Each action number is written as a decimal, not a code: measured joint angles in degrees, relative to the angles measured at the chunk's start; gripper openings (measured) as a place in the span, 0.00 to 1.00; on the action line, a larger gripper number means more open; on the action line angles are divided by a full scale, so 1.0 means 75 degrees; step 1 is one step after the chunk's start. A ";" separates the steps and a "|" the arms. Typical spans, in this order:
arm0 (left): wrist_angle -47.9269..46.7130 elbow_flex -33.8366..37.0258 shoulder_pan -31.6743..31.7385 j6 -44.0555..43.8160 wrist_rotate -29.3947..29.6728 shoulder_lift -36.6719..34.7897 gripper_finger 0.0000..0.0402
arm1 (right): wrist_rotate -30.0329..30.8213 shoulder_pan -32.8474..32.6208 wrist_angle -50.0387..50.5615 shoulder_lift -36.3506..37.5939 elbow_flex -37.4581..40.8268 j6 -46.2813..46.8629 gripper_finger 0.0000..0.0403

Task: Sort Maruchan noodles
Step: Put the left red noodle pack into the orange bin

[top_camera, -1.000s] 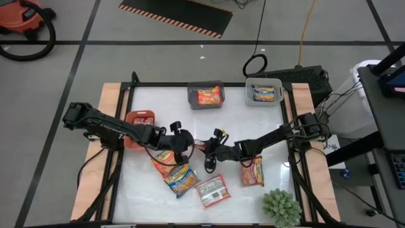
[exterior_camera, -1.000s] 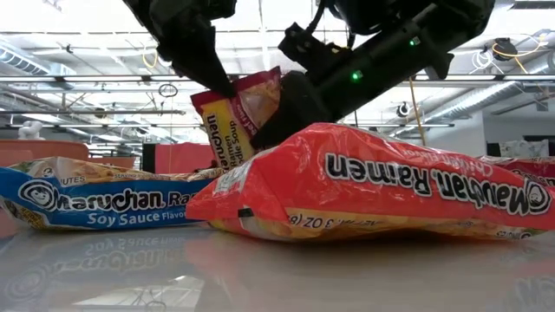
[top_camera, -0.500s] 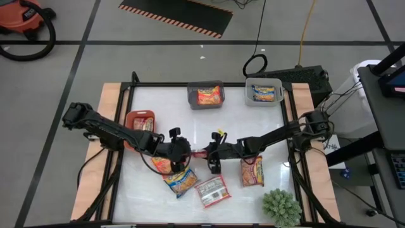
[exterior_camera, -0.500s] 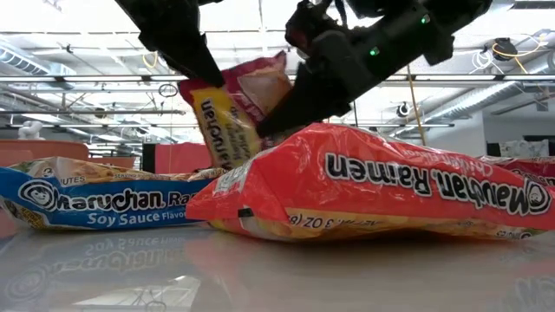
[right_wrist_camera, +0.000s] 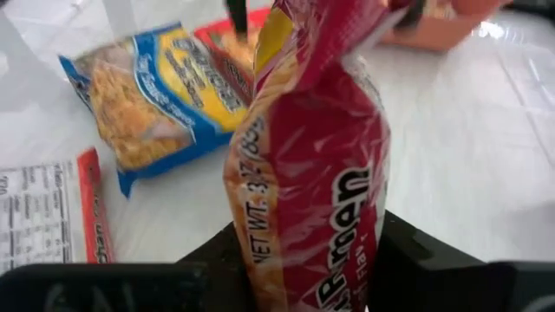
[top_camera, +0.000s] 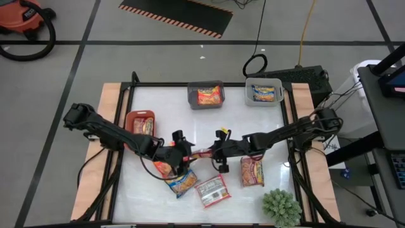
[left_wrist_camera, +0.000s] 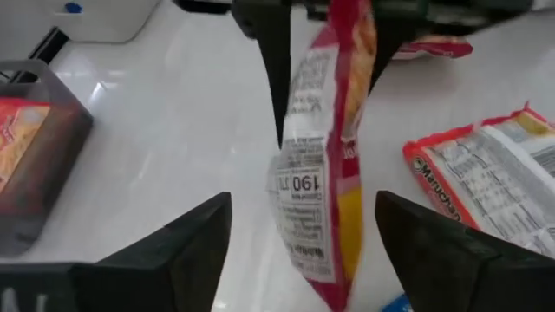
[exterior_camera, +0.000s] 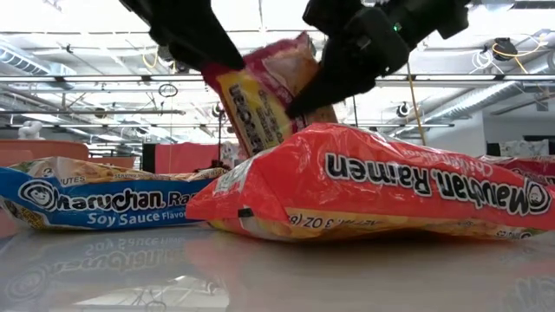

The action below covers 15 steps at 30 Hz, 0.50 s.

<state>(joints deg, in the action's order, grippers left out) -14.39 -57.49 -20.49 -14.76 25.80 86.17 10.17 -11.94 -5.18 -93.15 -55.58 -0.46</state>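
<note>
Right gripper [top_camera: 216, 151] at table centre, fingers pinched on the edge of a red-trimmed noodle packet [top_camera: 201, 152], lifted upright off the surface. Left gripper [top_camera: 183, 152] just left of it, fingers spread wide on either side of the packet, apparently not gripping. Looks like a mid-air handover between arms. Four more packets lying flat just nearer. Farther out: red bin [top_camera: 130, 120] on the left, grey bin [top_camera: 190, 95] and white bin [top_camera: 248, 92] along the far edge. Next, probably: left gripper closing on the packet again, packet carried to its matching bin.
</note>
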 joint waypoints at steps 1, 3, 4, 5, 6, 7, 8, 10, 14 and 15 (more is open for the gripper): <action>0.0095 0.0025 -0.0036 0.0082 0.0038 0.0056 0.74 | 0.0000 0.0000 -0.0022 0.0033 -0.0001 -0.0073 0.30; 0.0419 0.0024 -0.0068 0.0145 0.0102 0.0228 0.76 | 0.0001 0.0001 -0.0036 0.0087 -0.0001 -0.0220 0.30; 0.0500 0.0022 -0.0077 0.0160 0.0181 0.0309 0.77 | 0.0002 0.0011 -0.0055 0.0095 -0.0001 -0.0269 0.30; 0.0539 0.0022 -0.0077 0.0154 0.0310 0.0394 0.77 | -0.0007 0.0028 -0.0062 0.0095 -0.0001 -0.0330 0.30; 0.0652 0.0022 -0.0058 0.0136 0.0427 0.0480 0.78 | -0.0067 0.0047 -0.0063 0.0095 -0.0001 -0.0361 0.30; 0.0750 0.0022 -0.0034 0.0130 0.0466 0.0564 0.78 | -0.0169 0.0082 -0.0071 0.0092 -0.0001 -0.0401 0.30; 0.0763 0.0022 0.0001 0.0142 0.0497 0.0646 0.78 | -0.0260 0.0098 -0.0074 0.0089 -0.0001 -0.0431 0.30; 0.0754 0.0022 0.0018 0.0142 0.0511 0.0773 0.78 | -0.0399 0.0139 -0.0076 0.0092 -0.0001 -0.0436 0.30; 0.0741 0.0022 0.0024 0.0156 0.0474 0.0874 0.74 | -0.0399 0.0167 -0.0074 0.0092 -0.0001 -0.0530 0.30; 0.0763 0.0022 0.0029 0.0157 0.0460 0.0868 0.72 | -0.0399 0.0186 -0.0077 0.0092 -0.0001 -0.0561 0.30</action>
<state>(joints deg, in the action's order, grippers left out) -8.67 -57.32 -20.28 -13.58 29.24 92.68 7.18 -10.55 -5.76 -92.47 -55.59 -4.66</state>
